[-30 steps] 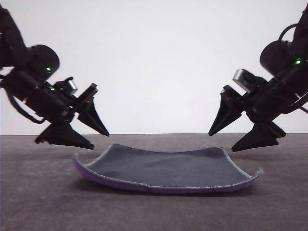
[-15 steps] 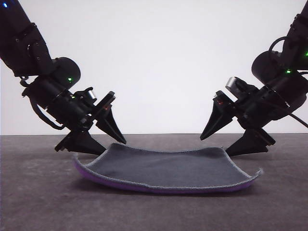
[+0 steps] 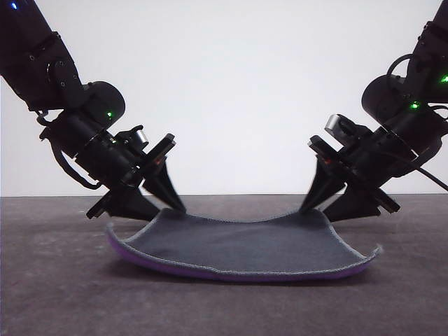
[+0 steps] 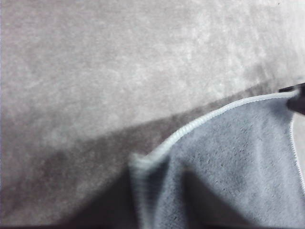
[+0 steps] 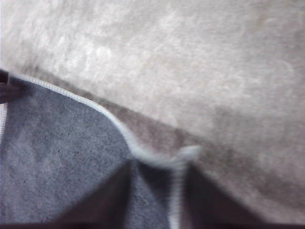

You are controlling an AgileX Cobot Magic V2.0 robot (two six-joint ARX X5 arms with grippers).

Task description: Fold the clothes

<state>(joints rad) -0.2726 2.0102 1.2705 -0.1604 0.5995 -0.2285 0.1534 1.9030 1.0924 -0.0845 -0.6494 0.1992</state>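
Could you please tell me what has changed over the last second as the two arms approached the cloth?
Both arms came down and inward: the left claw and right claw, both open, now straddle the far corners of the cloth. Neither has closed on it yet. The cloth has stayed spread out, grey face up.

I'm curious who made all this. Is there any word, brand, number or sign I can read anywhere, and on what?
None: no readable text on the cloth, the table, the left gripper or the right gripper. The arms carry small green lights, not writing.
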